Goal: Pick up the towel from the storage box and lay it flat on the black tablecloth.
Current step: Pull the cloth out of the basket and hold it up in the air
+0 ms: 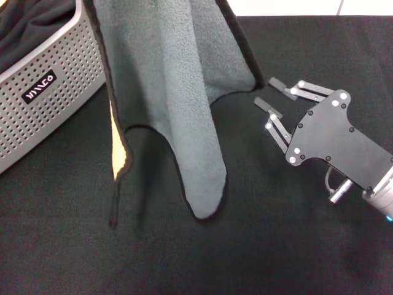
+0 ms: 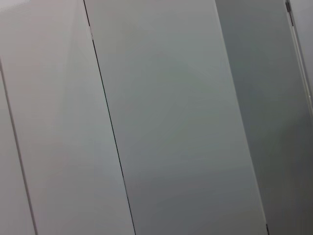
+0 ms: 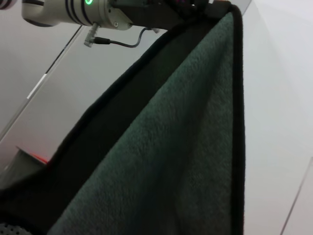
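The grey-green towel with its black hem hangs down from above the head view, and its lowest tips hang free above the black tablecloth. Its yellow tag shows on the left fold. In the right wrist view my left gripper holds the towel by its top corner. My right gripper is open and empty, low over the tablecloth, just right of the towel's right edge. The light grey storage box stands at the far left.
A softer black cloth lies inside the storage box. The left wrist view shows only pale wall panels. A white floor strip runs beyond the table's far edge.
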Robot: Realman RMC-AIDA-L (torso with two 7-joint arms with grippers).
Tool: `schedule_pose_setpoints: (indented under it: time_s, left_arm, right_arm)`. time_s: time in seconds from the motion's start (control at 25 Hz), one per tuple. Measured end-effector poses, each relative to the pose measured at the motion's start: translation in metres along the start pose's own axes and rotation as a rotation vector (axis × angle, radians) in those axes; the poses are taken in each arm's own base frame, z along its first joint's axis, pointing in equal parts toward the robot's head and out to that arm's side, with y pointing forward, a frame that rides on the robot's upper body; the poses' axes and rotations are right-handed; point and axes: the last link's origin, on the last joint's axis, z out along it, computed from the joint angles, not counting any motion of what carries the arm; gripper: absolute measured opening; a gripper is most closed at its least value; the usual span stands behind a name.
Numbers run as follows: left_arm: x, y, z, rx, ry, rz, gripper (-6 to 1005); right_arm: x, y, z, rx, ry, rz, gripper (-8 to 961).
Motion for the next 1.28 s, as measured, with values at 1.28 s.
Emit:
schedule_pose_setpoints:
  time_s: [1.28]
  left_arm:
    - [-0.001,0.008,0.001,-0.067,-0.013,0.008,30]
  right_arm:
    - [0.003,0.003,0.014,-0.077,-0.003,0.010,239]
